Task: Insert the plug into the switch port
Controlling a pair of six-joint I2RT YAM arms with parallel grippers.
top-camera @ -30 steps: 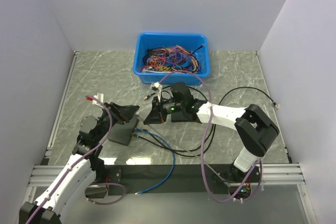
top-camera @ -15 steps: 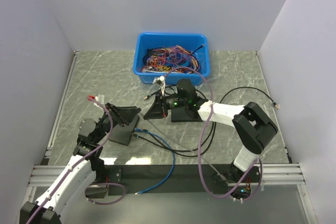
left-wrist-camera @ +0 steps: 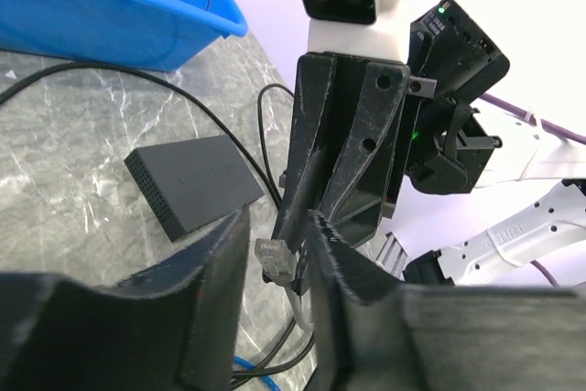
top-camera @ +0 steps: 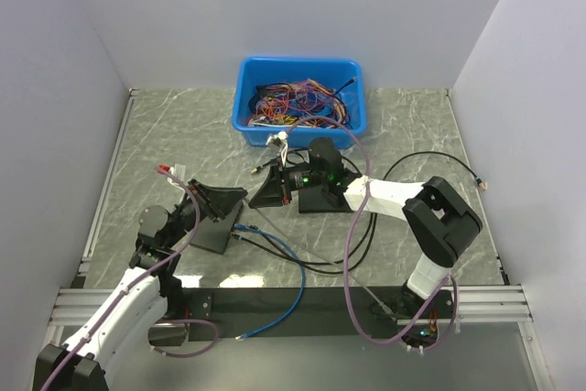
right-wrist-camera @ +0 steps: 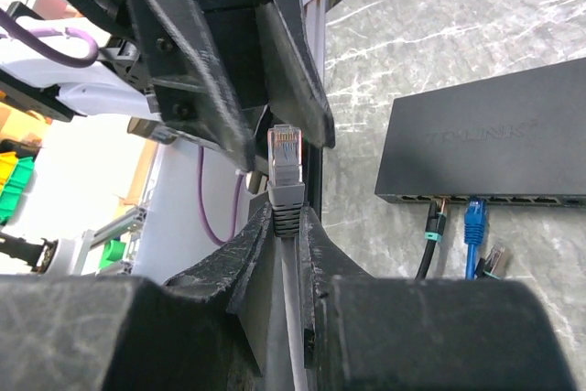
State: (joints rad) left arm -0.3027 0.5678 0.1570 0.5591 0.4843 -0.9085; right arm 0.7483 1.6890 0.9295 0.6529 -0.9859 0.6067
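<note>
Plug (right-wrist-camera: 285, 148) pinched in right gripper (right-wrist-camera: 284, 222), aloft between parted fingers of left gripper (left-wrist-camera: 276, 235), apart from switch port (right-wrist-camera: 494, 199) down on table (right-wrist-camera: 439, 34); insertion wholly left to do

At the far middle of the surface (top-camera: 412, 135) stands the bin (top-camera: 311, 132), wires (top-camera: 298, 103) heaped in it. Near-left we find the switch (top-camera: 209, 240) under the left pincer (left-wrist-camera: 277, 223) — cables (right-wrist-camera: 473, 223) stand in its switch port (right-wrist-camera: 513, 199), on the edge facing right. Just right hangs the right pincer (right-wrist-camera: 284, 215), the plug (right-wrist-camera: 285, 157) between its fingers; the slab (left-wrist-camera: 192, 185) lies beside it, before the bin.
</note>
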